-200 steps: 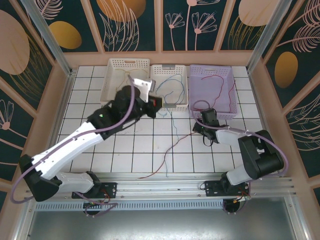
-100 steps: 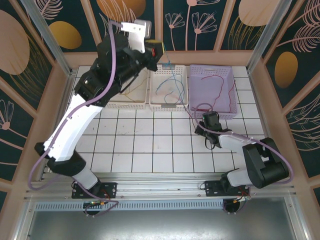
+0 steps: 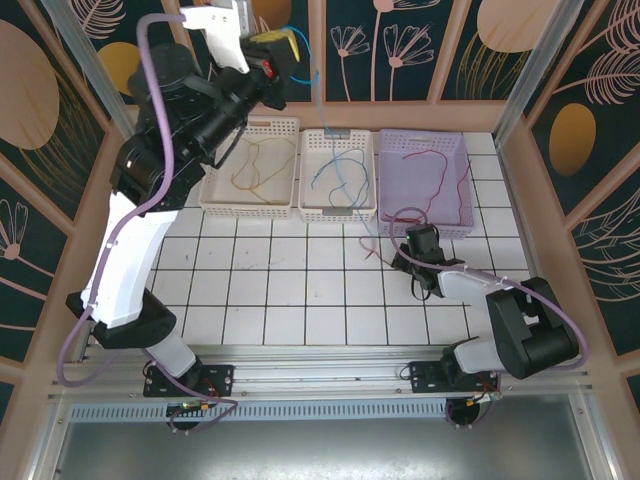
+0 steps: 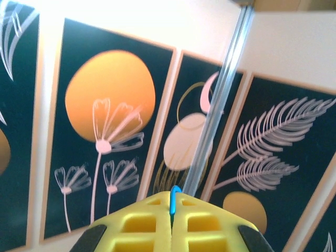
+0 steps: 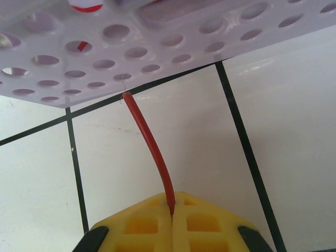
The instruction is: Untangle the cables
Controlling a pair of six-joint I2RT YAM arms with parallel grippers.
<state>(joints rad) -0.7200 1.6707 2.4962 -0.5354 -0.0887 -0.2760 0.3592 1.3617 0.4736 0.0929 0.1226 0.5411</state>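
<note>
**Mostly sorted, two strands in hand**

My left fingers are pressed together on a blue cable and held high. The cable runs from them past the middle white basket to the tiles by my right fingers far below. My right fingers are clamped on a red cable, low over the tabletop, with the purple basket just ahead of them. A yellow-tan cable lies alone in the white basket below my left fingers, and another red strand lies inside the purple one. I judge most of the separating done. What is left is the stretch on the tiles beside my right fingers, where thin strands seem to cross. I cannot tell whether they are free.
</note>
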